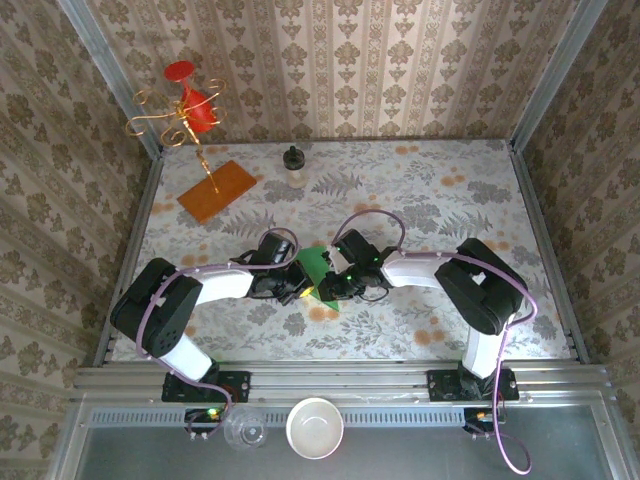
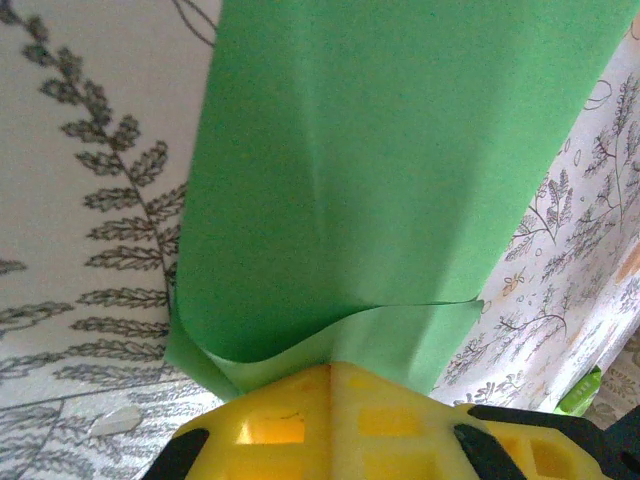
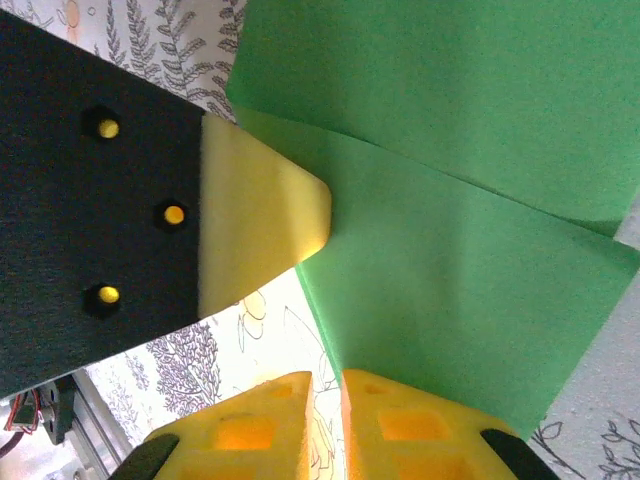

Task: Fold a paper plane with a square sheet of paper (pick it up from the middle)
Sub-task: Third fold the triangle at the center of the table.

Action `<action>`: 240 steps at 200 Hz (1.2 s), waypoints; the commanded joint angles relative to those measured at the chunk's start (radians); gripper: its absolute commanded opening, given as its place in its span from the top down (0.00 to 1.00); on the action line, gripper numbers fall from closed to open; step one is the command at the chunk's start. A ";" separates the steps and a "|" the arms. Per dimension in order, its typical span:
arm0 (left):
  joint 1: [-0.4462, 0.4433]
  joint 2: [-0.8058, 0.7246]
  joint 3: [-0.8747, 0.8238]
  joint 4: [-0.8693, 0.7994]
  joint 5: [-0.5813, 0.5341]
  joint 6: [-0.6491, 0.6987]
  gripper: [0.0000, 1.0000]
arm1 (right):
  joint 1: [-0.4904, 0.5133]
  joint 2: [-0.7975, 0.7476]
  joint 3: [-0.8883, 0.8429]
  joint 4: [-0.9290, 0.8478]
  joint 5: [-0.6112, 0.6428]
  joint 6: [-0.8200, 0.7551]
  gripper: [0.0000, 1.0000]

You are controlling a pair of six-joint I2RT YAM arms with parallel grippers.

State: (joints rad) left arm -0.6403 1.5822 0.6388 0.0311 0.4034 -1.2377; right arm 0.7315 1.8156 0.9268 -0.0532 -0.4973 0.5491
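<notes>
At the centre of the overhead frame, the left gripper point(image 1: 290, 283), with the right gripper point(image 1: 335, 288) part open beside it, pinches the square sheet of paper point(image 1: 316, 266), partly folded. Mid-fold, seemingly; next, pressing a crease flat without tearing.

The setting is a staged robot test cell dressed as a domestic room. Damask wallpaper panels point(image 1: 340, 60) enclose the table point(image 1: 420, 190), which carries a floral leaf-print covering. Aluminium extrusion rails point(image 1: 340, 378) frame the near edge. Household props include a gold stand with red ornaments point(image 1: 185, 110) and a white bowl point(image 1: 315, 428).
</notes>
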 commanded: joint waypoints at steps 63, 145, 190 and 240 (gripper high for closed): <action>0.007 -0.067 -0.006 -0.054 -0.003 0.031 0.91 | 0.006 0.048 0.010 -0.011 -0.034 -0.025 0.83; -0.004 -0.010 0.001 -0.042 0.027 0.046 0.91 | 0.006 0.056 0.013 -0.013 -0.030 -0.023 0.83; -0.005 -0.016 -0.026 -0.066 -0.014 0.030 0.91 | 0.006 0.060 0.017 -0.033 -0.005 -0.015 0.83; -0.005 -0.009 -0.050 -0.064 -0.035 0.036 0.91 | 0.006 0.065 0.012 -0.040 0.012 0.001 0.83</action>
State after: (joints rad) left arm -0.6411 1.5612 0.6258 0.0059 0.4065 -1.2186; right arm 0.7315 1.8462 0.9321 -0.0536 -0.5098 0.5468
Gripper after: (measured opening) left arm 0.090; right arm 0.168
